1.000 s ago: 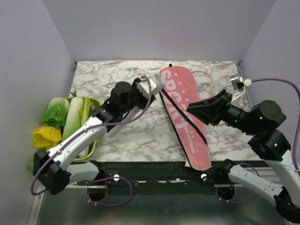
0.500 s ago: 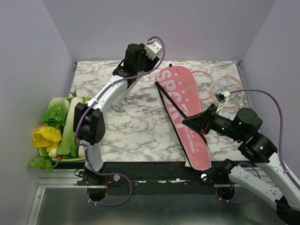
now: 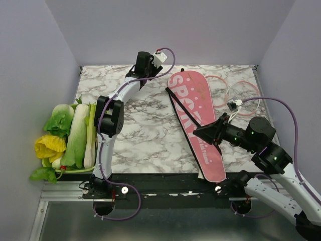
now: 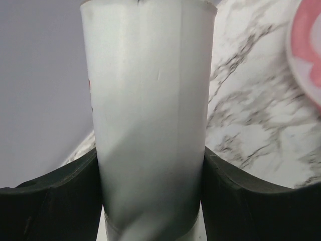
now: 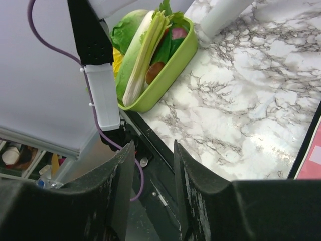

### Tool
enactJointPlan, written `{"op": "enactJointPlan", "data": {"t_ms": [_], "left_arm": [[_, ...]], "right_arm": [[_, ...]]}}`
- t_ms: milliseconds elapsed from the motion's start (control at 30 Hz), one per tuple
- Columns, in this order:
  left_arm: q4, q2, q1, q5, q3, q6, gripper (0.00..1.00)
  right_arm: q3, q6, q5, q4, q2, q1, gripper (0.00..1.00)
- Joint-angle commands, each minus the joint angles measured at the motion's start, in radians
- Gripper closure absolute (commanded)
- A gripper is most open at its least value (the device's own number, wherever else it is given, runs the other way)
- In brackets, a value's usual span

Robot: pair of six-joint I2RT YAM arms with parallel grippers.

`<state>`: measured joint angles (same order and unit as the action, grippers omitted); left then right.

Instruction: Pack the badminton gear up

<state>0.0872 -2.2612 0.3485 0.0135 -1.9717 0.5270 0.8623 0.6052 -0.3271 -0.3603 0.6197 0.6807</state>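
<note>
My left gripper (image 3: 140, 69) is stretched to the far back of the table. It is shut on the white tube (image 4: 150, 100), which fills the left wrist view between both jaws. The pink cover (image 3: 193, 113) lettered "SPORT" lies slanted at centre right, with its black strap (image 3: 186, 111) across it. A corner of it shows in the left wrist view (image 4: 308, 45). My right gripper (image 3: 197, 131) hovers over the cover's narrow part, open and empty (image 5: 153, 148). Pink-framed rackets (image 3: 244, 95) lie at the back right. No shuttlecocks show.
A green tray (image 5: 168, 75) of leafy vegetables (image 3: 70, 133) sits at the left edge of the marble table. The left arm (image 3: 108, 120) spans from the near edge to the back wall. The pink cover lies under my right gripper.
My left arm swung from the table's middle to the far back, carrying the white tube. My right gripper moved lower over the cover's narrow part.
</note>
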Motion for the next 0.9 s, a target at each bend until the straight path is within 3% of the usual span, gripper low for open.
{"op": "enactJointPlan", "data": {"t_ms": [0,67,200,367,400,500,533,567,867], "left_arm": [[-0.075,-0.049,-0.080,0.140,0.020,0.011,0.92],[-0.081,-0.067,-0.092,0.163,0.039,0.056,0.88],[-0.132,-0.061,-0.132,0.168,0.085,0.082,0.69],[-0.167,-0.032,-0.160,0.135,0.132,0.085,0.56],[-0.170,-0.026,-0.160,0.132,0.137,0.088,0.42],[-0.181,-0.003,-0.158,0.106,0.142,0.073,0.27],[-0.181,0.012,-0.157,0.099,0.142,0.065,0.10],[-0.181,0.021,-0.155,0.089,0.140,0.067,0.01],[-0.167,0.155,-0.109,0.102,0.161,0.041,0.01]], "right_arm": [[-0.049,-0.001,-0.001,0.038,0.006,0.006,0.54],[-0.068,0.007,-0.013,0.063,0.009,0.006,0.52],[-0.108,0.022,-0.029,0.093,0.023,0.005,0.46],[-0.126,0.025,-0.043,0.124,0.051,0.006,0.41],[-0.126,0.027,-0.044,0.127,0.055,0.006,0.40],[-0.126,0.025,-0.043,0.138,0.071,0.006,0.38],[-0.124,0.018,-0.041,0.138,0.077,0.005,0.37],[-0.121,0.012,-0.018,0.136,0.084,0.006,0.36],[0.027,-0.071,0.182,0.002,0.209,0.005,0.27]]}}
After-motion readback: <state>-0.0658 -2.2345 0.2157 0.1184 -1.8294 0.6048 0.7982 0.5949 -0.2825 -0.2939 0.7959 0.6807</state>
